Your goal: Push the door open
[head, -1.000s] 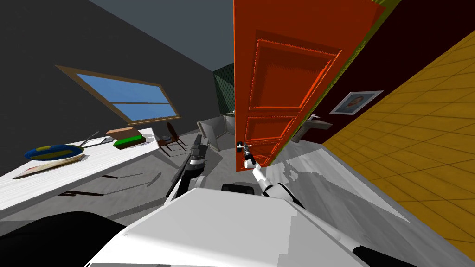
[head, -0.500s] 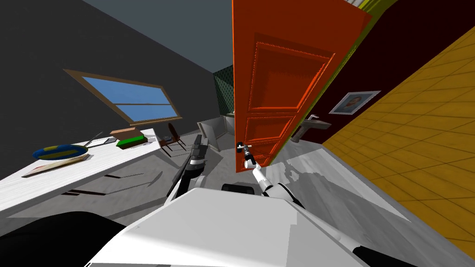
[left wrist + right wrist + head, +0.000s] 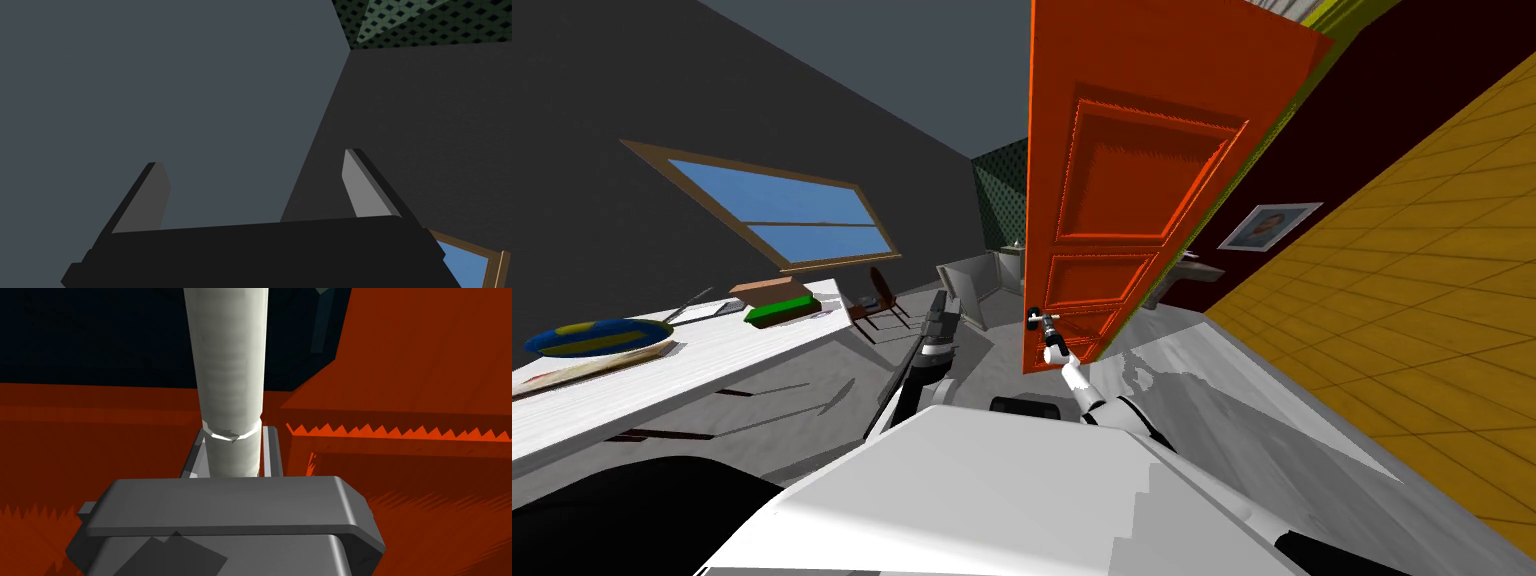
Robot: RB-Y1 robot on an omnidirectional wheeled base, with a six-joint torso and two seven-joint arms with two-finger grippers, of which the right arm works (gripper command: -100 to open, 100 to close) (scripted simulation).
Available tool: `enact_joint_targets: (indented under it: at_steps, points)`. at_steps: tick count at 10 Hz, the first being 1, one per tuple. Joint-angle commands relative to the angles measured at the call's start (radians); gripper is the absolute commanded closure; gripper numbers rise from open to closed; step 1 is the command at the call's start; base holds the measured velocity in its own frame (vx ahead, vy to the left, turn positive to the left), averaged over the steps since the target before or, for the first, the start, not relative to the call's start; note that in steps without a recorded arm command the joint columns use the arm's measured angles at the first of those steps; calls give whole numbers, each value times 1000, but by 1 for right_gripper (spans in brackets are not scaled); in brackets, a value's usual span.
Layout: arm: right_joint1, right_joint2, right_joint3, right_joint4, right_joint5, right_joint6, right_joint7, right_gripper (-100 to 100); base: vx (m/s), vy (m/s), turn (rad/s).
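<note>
The orange panelled door (image 3: 1132, 180) stands ajar in front of me, its free edge toward the middle of the head view. Low on that edge is a pale cylindrical handle (image 3: 1036, 317). My right gripper (image 3: 1047, 325) reaches up to it from the chest. In the right wrist view the handle (image 3: 227, 363) runs straight out between the two fingers (image 3: 270, 448), and the right gripper (image 3: 232, 433) is shut on it with the door's face (image 3: 425, 363) behind. My left gripper (image 3: 940, 320) hangs left of the door; in its wrist view the left gripper (image 3: 255, 170) is open with nothing in it.
A long white table (image 3: 662, 370) at the left carries a blue and yellow plate (image 3: 597, 337) and a green block (image 3: 777, 310). A chair (image 3: 880, 295) and a pale box (image 3: 972, 280) stand beyond. A yellow wall (image 3: 1412, 300) runs along the right, with a framed picture (image 3: 1267, 225) past the door.
My right gripper's fingers have closed onto the door handle. The head view has shifted a little, and the door's edge now sits slightly farther right.
</note>
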Motion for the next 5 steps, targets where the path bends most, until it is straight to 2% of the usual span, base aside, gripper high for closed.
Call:
enact_joint_targets:
  at_steps: [1,2,3,5]
  points:
    - [-12,-13,-28,-1,-5,-4,10,100,134,158,-62]
    - [-13,-14,-35,0,-7,-5,11,100,133,150,-69]
    - [-13,-14,-35,0,-7,-5,11,100,110,84,-19]
    - [-15,-8,-59,4,-13,-8,15,100,158,129,-66]
